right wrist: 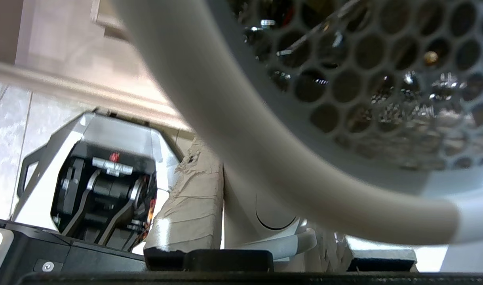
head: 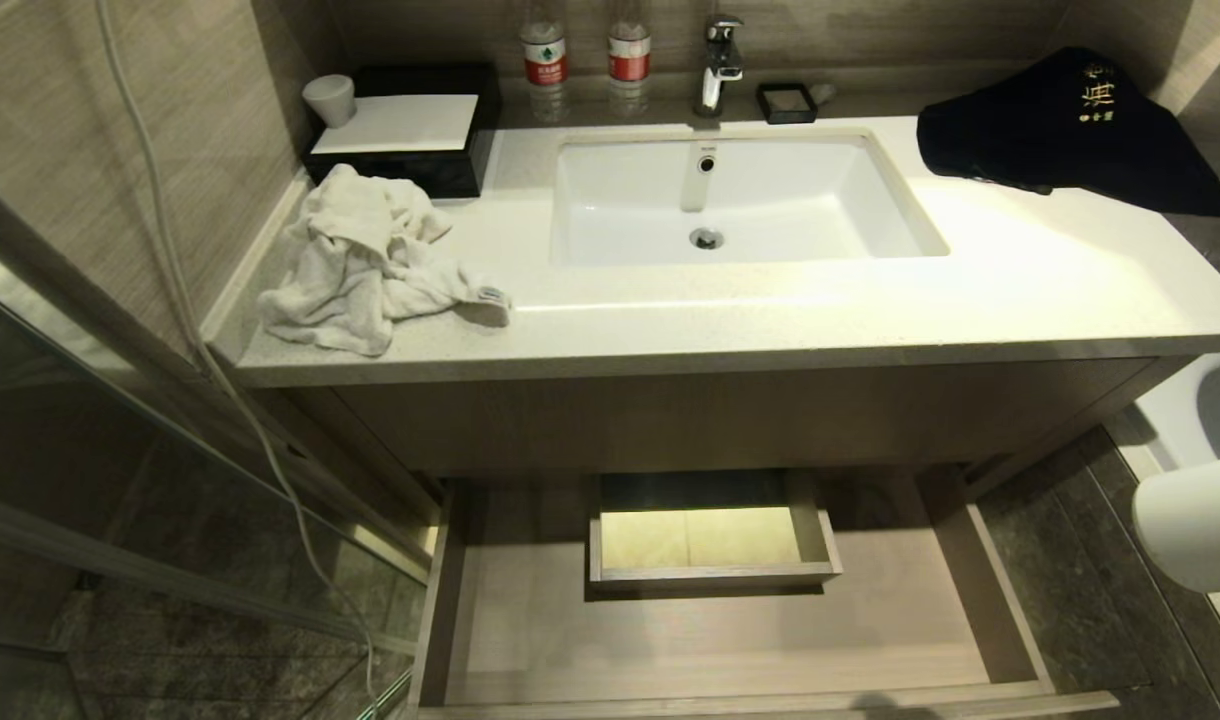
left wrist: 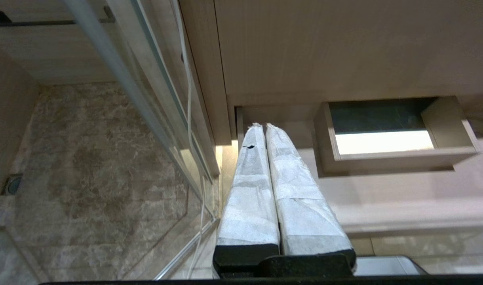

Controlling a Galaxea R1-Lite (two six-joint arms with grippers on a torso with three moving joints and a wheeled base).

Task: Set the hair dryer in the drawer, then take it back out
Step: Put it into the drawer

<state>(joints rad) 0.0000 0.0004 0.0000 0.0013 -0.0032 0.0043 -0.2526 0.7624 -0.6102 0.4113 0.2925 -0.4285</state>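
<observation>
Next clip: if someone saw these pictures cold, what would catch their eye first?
Probably the open drawer pulled out under the vanity, bare apart from the boxed cutout at its back. Next, the white hair dryer at the head view's right edge; the right wrist view shows its grille close up, with the right gripper shut on it. On the countertop, a crumpled white towel lies left of the sink.

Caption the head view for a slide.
Drawer pulled open and empty below the sink; hair dryer at the right edge.
</observation>
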